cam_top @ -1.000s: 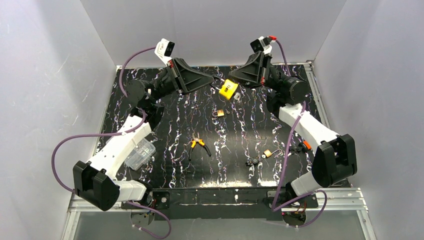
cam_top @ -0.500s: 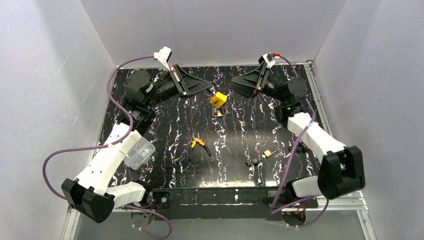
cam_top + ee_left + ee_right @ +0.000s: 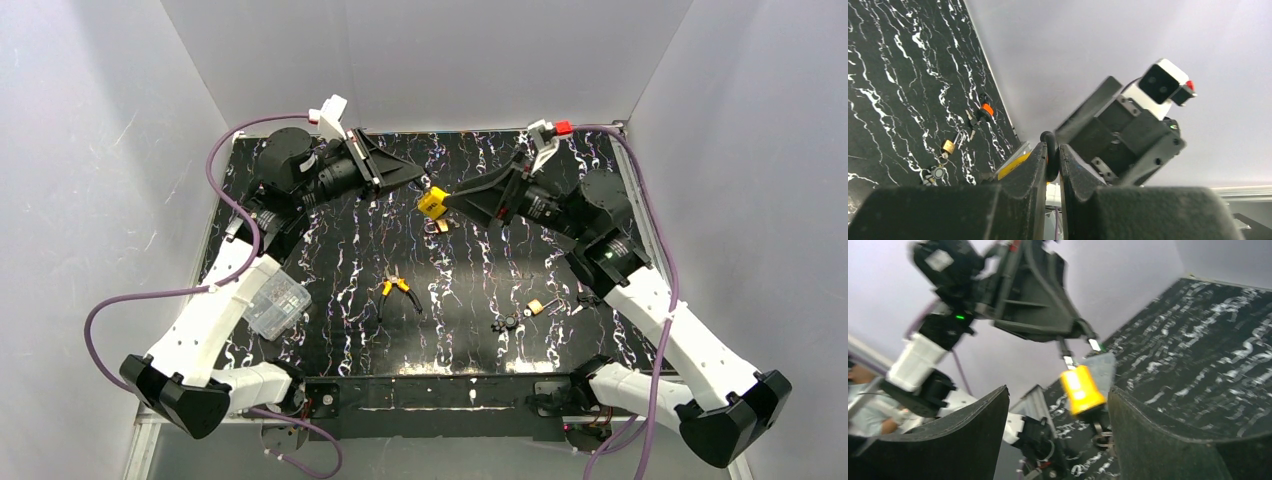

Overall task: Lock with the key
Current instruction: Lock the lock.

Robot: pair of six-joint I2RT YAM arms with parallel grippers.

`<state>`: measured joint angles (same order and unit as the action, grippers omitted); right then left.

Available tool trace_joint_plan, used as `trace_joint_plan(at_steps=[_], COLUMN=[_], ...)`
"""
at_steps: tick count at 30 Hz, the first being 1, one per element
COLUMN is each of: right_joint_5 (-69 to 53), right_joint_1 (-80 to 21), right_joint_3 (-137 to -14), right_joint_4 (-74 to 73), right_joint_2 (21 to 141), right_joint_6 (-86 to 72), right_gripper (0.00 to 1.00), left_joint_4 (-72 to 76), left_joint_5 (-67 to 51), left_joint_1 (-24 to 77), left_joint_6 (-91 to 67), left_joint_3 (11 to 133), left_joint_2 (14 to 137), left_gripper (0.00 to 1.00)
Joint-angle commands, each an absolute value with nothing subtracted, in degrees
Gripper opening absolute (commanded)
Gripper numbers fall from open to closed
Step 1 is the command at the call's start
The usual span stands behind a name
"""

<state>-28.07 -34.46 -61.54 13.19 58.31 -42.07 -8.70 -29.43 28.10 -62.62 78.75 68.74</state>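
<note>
A yellow padlock [image 3: 432, 201] hangs in the air over the far middle of the table, held by its black shackle [image 3: 1050, 154]. My left gripper [image 3: 416, 180] is shut on that shackle; the left wrist view shows both fingers pressed against it. In the right wrist view the padlock [image 3: 1081, 390] hangs between my open right fingers without touching them. A key on a ring [image 3: 1101, 435] dangles from its underside. My right gripper [image 3: 451, 200] stands open just right of the lock.
On the table lie a small brass padlock [image 3: 437, 227] under the yellow one, yellow-handled pliers [image 3: 398, 290], a clear plastic box [image 3: 277, 305] at the left, a second brass padlock [image 3: 537, 306] and a black key bunch [image 3: 507, 323].
The right gripper has opened and dropped lower beside the padlock. The left gripper has carried the padlock slightly left and down.
</note>
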Motion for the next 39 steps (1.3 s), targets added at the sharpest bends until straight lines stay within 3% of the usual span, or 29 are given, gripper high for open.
trace_joint_plan(at_steps=[1,12,19,31,35,39], right_joint_5=[-22.17,-21.59,-20.88,-20.57,-20.90,-21.08], right_joint_1=[-35.82,-39.15,-39.98,-40.34,-40.45,-40.47], right_joint_3=[-63.28,-62.04,-61.36,-59.22,-59.47,-59.49], right_joint_4=[7.39,9.40,9.92,10.68,10.90,11.22], right_joint_2=[59.66,59.54,58.97,57.64,57.57,57.46], right_joint_6=[-30.96,-29.84,-30.31,-30.96,-31.36,-32.23], right_gripper=[0.79,0.75,0.64,0.65,0.52,0.23], left_joint_4=[-9.48,-11.95,-12.20,-12.19,-12.13,-12.23], left_joint_5=[-28.48,-25.43,-24.19,-23.72,-23.90,-24.64], left_joint_1=[29.76,31.63,31.85,32.10,32.23,32.34], left_joint_6=[-64.26,-65.99,-66.71,-67.08,-67.08,-66.60], left_joint_3=[83.88,86.00,86.24,86.46,86.40,85.77], left_joint_2=[68.51,69.58,69.80,70.01,70.05,70.08], left_gripper=[0.00,0.00,0.00,0.00,0.00,0.00])
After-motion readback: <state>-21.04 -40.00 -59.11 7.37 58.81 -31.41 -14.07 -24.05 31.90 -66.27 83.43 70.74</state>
